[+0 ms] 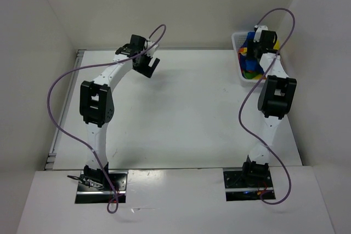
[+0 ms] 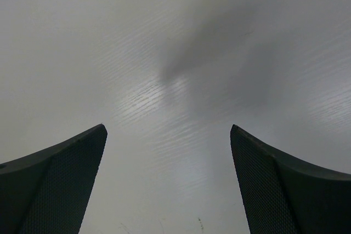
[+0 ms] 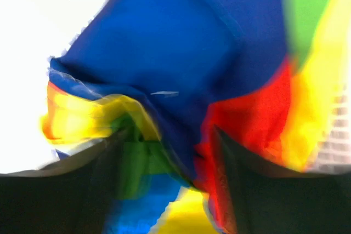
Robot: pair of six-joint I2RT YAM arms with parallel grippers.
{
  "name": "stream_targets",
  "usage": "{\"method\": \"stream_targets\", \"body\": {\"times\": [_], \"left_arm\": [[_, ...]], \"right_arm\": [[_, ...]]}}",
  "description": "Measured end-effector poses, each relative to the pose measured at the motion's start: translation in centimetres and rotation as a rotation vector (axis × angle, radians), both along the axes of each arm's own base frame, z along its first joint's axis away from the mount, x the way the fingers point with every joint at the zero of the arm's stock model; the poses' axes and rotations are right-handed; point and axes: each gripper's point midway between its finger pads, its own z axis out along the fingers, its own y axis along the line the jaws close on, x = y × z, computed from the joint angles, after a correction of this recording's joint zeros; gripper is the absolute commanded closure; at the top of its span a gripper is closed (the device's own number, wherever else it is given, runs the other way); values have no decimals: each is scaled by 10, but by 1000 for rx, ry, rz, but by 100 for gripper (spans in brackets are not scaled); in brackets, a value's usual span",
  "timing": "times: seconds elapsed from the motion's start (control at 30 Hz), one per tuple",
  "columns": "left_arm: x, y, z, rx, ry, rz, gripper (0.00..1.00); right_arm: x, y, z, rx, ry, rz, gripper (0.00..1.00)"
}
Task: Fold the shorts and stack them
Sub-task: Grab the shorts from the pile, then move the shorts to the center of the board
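Note:
The rainbow-striped shorts lie bunched in the white mesh basket at the far right of the table. My right gripper reaches down into the basket. In the right wrist view its jaws are partly closed and still closing around a fold of the blue, red, yellow and green shorts; the picture is blurred. My left gripper hovers over the far left of the table. In the left wrist view it is open and empty above the bare white surface.
The basket's mesh wall shows at the right edge of the right wrist view. White walls enclose the table at the back and on both sides. Purple cables loop from both arms.

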Motion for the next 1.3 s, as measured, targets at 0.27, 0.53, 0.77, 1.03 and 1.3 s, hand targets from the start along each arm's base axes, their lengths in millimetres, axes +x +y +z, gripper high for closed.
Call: {"method": "stream_targets", "body": {"times": [0.27,0.53,0.77,1.03,1.3], "left_arm": [[3,0,-3,33,-10,-9,0],[5,-2,1,38,-24,-8,0],[11,5,42,55,-121,14,0],[3,16,140,25,-320,38,0],[-22,55,202,65,-459,121,0]], "right_arm": [[6,7,-26,20,54,67,97],[11,9,42,36,-47,71,100],[-29,29,260,-44,-426,109,100],[-168,185,479,-44,-895,435,100],[-183,309,433,212,-783,733,89]]}}
